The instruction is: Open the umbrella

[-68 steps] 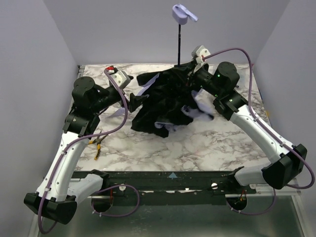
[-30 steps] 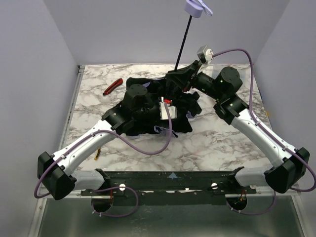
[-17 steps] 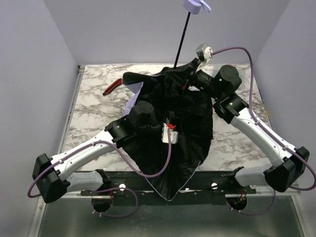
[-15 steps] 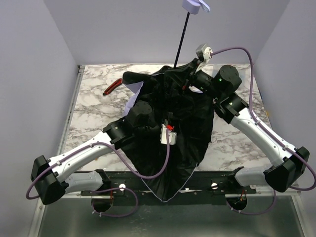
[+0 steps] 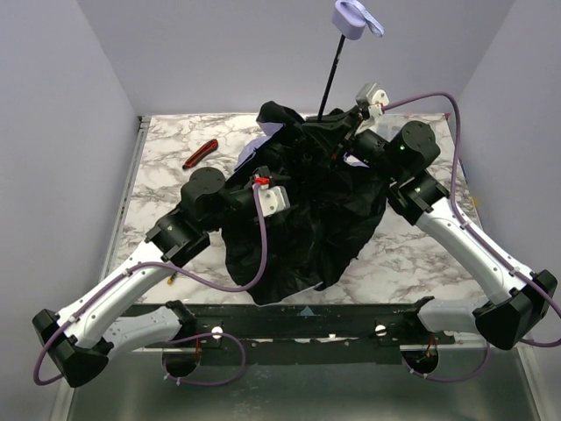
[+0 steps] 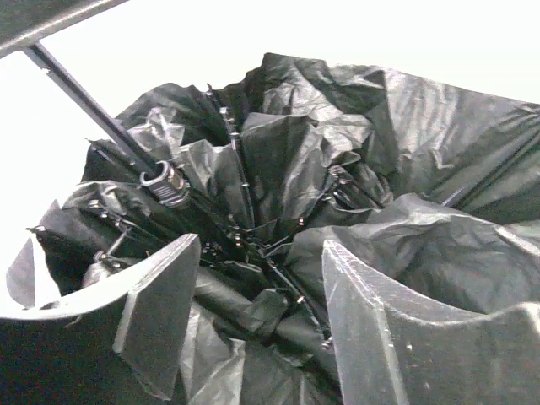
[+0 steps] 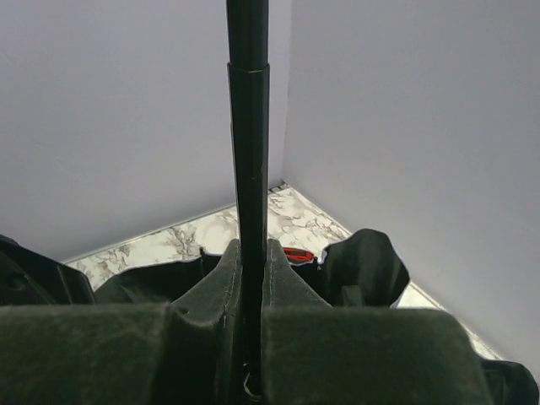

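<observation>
The umbrella's black canopy (image 5: 324, 219) lies crumpled and partly spread over the middle of the marble table (image 5: 412, 254). Its thin black shaft (image 5: 333, 74) rises at the back to the lavender handle (image 5: 354, 17). My right gripper (image 5: 352, 132) is shut on the shaft low down. In the right wrist view the shaft (image 7: 250, 152) stands pinched in that gripper (image 7: 251, 270). My left gripper (image 5: 298, 191) hovers over the canopy's left side. In the left wrist view it (image 6: 261, 287) is open, with ribs and folded lining (image 6: 278, 194) beyond the fingers.
A red-handled cutter (image 5: 200, 154) lies on the table at the back left, and it also shows past the canopy in the right wrist view (image 7: 297, 253). Grey walls close in the back and both sides. The canopy's front edge hangs near the table's near edge.
The left gripper dragged the canopy out toward the near edge, opened and pulled back to the left. The canopy has slumped back but is more spread out than at first. The shaft leans slightly further right.
</observation>
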Robot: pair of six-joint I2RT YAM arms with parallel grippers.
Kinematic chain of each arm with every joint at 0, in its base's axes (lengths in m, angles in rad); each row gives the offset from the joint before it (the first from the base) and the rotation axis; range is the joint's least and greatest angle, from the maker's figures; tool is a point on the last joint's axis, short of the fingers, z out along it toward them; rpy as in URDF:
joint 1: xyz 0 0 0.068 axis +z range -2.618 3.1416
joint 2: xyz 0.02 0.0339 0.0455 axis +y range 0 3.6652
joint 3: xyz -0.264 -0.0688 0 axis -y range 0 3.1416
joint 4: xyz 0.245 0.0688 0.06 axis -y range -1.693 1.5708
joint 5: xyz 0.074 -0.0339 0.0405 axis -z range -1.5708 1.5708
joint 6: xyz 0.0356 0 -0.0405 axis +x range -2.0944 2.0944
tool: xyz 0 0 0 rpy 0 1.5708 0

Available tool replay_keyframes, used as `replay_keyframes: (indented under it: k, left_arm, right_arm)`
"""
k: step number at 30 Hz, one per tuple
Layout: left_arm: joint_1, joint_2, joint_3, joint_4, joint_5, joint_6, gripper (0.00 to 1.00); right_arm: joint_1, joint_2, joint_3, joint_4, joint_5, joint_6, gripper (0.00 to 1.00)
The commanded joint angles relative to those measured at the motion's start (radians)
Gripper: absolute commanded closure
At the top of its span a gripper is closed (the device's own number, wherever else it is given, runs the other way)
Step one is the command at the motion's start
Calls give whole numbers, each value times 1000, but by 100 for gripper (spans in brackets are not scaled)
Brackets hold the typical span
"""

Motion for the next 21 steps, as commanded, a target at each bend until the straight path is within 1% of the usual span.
replay_keyframes:
  k: [1, 5, 7, 10, 12, 14, 18, 20, 21]
  left_arm:
    - [3, 32, 25, 25, -118, 45, 47]
    - [3, 100, 42, 7, -187, 82, 58]
    - [23, 137, 45, 1, -249, 35, 65]
    - [95, 177, 43, -1, -323, -48, 79]
    - [156, 194, 45, -7, -360, -120, 83]
    - [220, 199, 41, -38, -366, -196, 83]
    - [296, 165, -13, -78, -308, -288, 73]
    - [319, 136, -34, -77, -230, -319, 69]
    - [330, 119, -48, -56, -189, -333, 69]
  right_arm:
    - [0, -16, 1, 80, -24, 12, 100]
    - [0, -10, 14, 76, -12, 51, 100]
    - [0, -8, 32, 62, -11, 56, 100]
    - [0, -10, 53, 34, -24, 63, 100]
    - [0, -15, 58, 21, -28, 66, 100]
    - [0, -17, 63, 7, -21, 62, 100]
    - [-2, -17, 66, -8, 5, 41, 100]
    - [-3, -13, 64, -8, -12, 36, 100]
    - [-3, -12, 63, -8, -28, 36, 100]
